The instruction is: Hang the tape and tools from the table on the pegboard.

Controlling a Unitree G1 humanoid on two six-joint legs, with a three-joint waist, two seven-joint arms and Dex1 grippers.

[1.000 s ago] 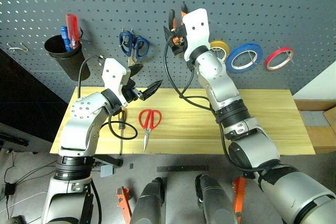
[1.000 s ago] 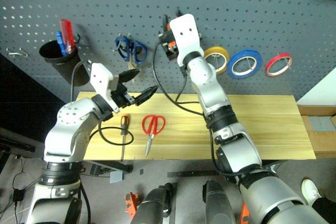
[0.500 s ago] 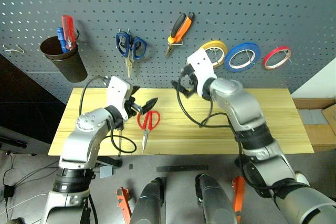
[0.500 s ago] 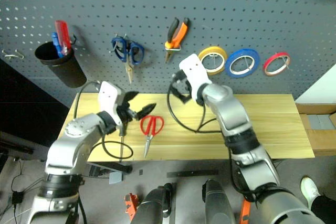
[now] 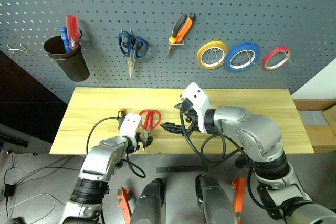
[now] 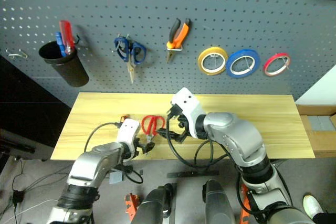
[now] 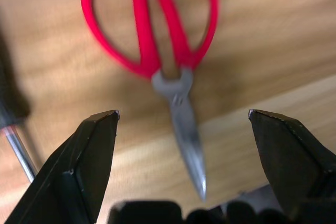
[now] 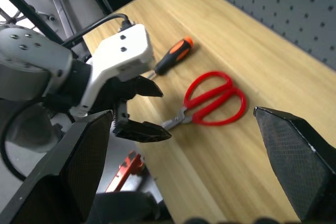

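Red-handled scissors (image 5: 149,119) lie on the table (image 5: 252,103) with the blades pointing to its front edge. My left gripper (image 5: 145,141) hangs open low over the blade tip (image 7: 186,135), one finger on each side and apart from it. The orange-black screwdriver (image 8: 170,57) lies just beside the scissors, partly behind my left hand. My right gripper (image 5: 170,127) is open and empty, just right of the scissors above the table. The orange-black pliers (image 5: 180,29) and the blue tape (image 5: 242,57) hang on the pegboard (image 5: 262,9).
On the pegboard also hang a black cup (image 5: 67,59) with red and blue screwdrivers, blue-handled scissors (image 5: 132,46), a yellow tape ring (image 5: 211,55) and a red tape ring (image 5: 277,57). The table's right half is bare wood.
My right gripper has let go of the pliers, which now hang on the pegboard, and drawn back down to the table. My left gripper has sunk from mid-air to the scissors' tip.
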